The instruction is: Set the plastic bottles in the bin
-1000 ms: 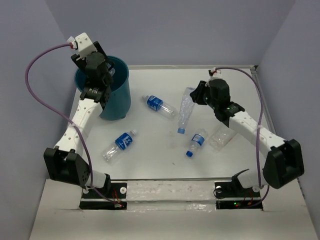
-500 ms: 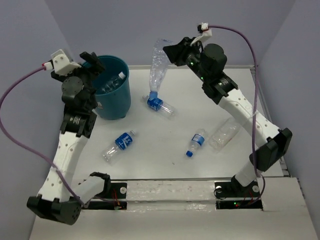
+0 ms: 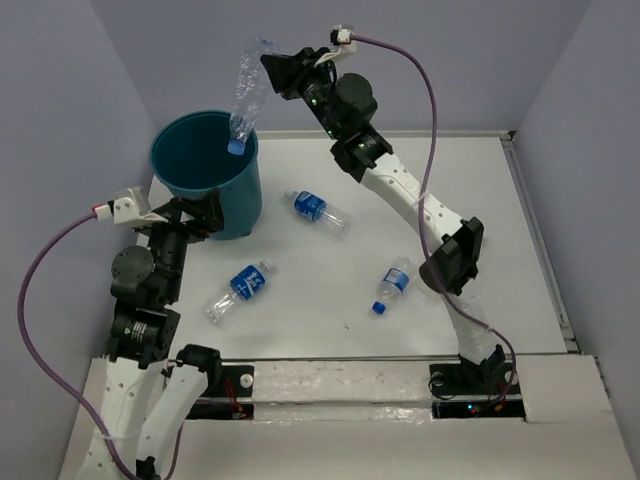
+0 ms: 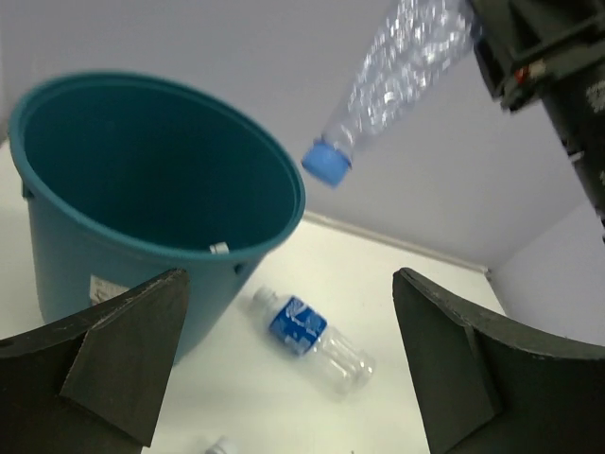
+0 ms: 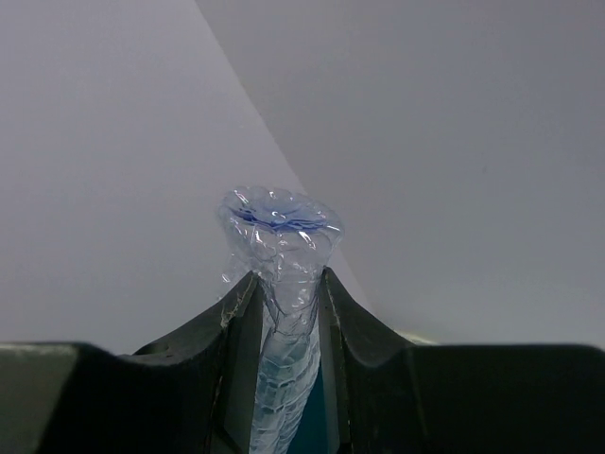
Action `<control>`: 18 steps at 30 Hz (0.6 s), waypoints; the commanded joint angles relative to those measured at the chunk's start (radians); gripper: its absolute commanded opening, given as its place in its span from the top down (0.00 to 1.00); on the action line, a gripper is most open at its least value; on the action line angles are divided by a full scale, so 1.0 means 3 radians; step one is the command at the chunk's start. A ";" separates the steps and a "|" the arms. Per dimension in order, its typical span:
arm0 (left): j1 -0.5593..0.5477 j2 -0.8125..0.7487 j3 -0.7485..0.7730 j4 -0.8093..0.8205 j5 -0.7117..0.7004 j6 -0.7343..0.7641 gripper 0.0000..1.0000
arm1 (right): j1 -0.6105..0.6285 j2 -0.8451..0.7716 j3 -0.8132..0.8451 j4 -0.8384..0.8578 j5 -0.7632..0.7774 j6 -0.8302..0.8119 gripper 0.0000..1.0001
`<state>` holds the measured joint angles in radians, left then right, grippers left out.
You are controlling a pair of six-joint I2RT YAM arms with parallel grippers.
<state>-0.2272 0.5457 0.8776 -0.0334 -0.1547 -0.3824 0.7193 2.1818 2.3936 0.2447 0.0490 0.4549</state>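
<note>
The teal bin [image 3: 238,206] stands at the table's far left. My right gripper [image 3: 283,72] is shut on a crinkled clear plastic bottle [image 3: 247,88], which hangs blue cap down above the bin's right rim. The wrist view shows that bottle [image 5: 280,225] squeezed flat between the fingers of the right gripper [image 5: 285,284]. My left gripper [image 3: 190,215] is open and holds nothing, raised beside the bin's near side. Its camera sees the bin [image 4: 85,255], the hanging bottle [image 4: 397,76] and a blue-labelled bottle [image 4: 312,331] lying beyond the left gripper [image 4: 293,369].
Three blue-labelled bottles lie on the white table: one right of the bin [image 3: 322,210], one near the front left [image 3: 238,290], one at the middle right [image 3: 393,283]. The right arm's lower link [image 3: 455,255] stands over the table's right side. Purple-grey walls enclose the table.
The right arm lifted its bottle and swung it left until it hung over the bin. The left gripper opened over the bin, dropped its bottle inside, then drew back and down toward the near side.
</note>
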 commanded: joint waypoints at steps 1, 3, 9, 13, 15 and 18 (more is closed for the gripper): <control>0.0000 -0.0177 -0.0286 -0.0282 0.0408 -0.0167 0.01 | 0.0128 0.0268 0.0529 0.0416 0.0123 -0.0136 1.00; 0.0000 -0.0228 -0.0399 -0.0323 0.0566 -0.0269 0.01 | 0.0159 0.0396 0.0535 0.0569 0.0276 -0.0217 1.00; -0.0010 -0.0285 -0.0644 -0.0267 0.1098 -0.0586 0.01 | 0.0384 0.0831 0.0816 0.0621 0.0415 -0.0712 1.00; -0.0015 -0.0290 -0.0742 -0.0221 0.1124 -0.0627 0.01 | 0.0517 0.0750 0.0536 0.0580 0.0266 -0.1051 0.77; -0.0015 -0.0260 -0.0777 -0.0170 0.1139 -0.0643 0.01 | 0.0517 0.0602 0.0322 0.0606 0.0230 -0.1082 0.57; -0.0020 -0.0081 -0.0813 0.0018 0.1364 -0.0770 0.01 | 0.0517 0.0505 0.0427 0.0392 0.0205 -0.1122 0.27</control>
<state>-0.2283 0.4767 0.6464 -0.1337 0.1513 -0.5659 0.8738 2.4432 2.4973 0.3447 0.1284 0.1864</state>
